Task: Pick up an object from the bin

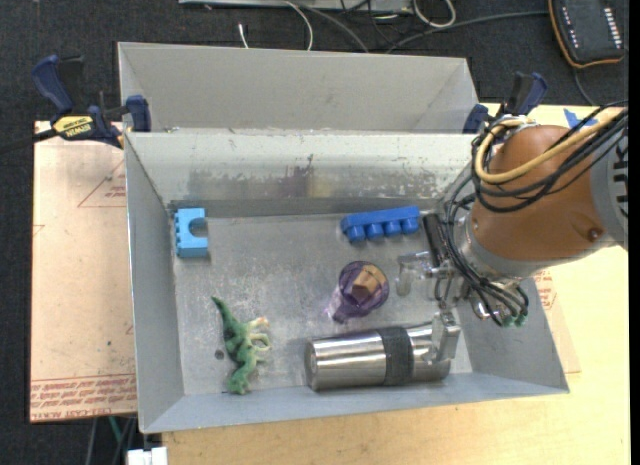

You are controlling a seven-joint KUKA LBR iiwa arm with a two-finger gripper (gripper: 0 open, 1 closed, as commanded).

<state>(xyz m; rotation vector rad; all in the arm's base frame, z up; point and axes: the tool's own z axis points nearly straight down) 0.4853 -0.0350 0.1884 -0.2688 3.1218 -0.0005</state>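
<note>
Gripper (430,305) low by the right wall of the grey metal bin (150,283), fingers (447,339) spread wide, nothing between them. One finger just beside the right end of the silver metal cylinder with a dark band (375,358), lying along the near wall. Purple cup-shaped toy with a brown piece (358,290) just left of the gripper. Blue studded bar (380,224) at the far wall, blue notched block (190,233) in the far left corner, green toy dinosaur (240,345) toward the near left corner.

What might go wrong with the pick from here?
The end effector sits at the right end of the silver cylinder, which lies on its side and might roll away. It is near the bin's right wall and might scrape it. The purple cup close by could get knocked.
</note>
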